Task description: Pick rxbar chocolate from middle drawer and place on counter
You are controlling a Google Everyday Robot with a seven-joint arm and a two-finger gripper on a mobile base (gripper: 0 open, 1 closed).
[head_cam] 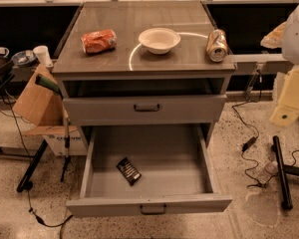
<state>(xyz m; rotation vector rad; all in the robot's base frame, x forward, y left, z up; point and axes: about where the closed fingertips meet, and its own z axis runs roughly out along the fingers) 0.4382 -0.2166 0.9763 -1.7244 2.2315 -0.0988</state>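
Note:
The rxbar chocolate (pixel 128 171), a small flat bar in a black wrapper, lies at an angle on the floor of the open middle drawer (pixel 164 148), left of centre and near the front panel. The drawer is pulled far out, and its dark handle (pixel 153 209) faces me. The counter (pixel 139 19) is the grey-brown cabinet top above, with a thin white curved line across it. My gripper is partly in view. It and a pale part of my arm (pixel 298 31) show at the right edge, far from the drawer.
On the counter stand a crushed orange can (pixel 98 41), a white bowl (pixel 159 40) and a tan can on its side (pixel 217 45). The upper drawer (pixel 145 108) is closed. A cardboard box (pixel 37 98) and cables sit to the left, and a black stand leg (pixel 281 173) to the right.

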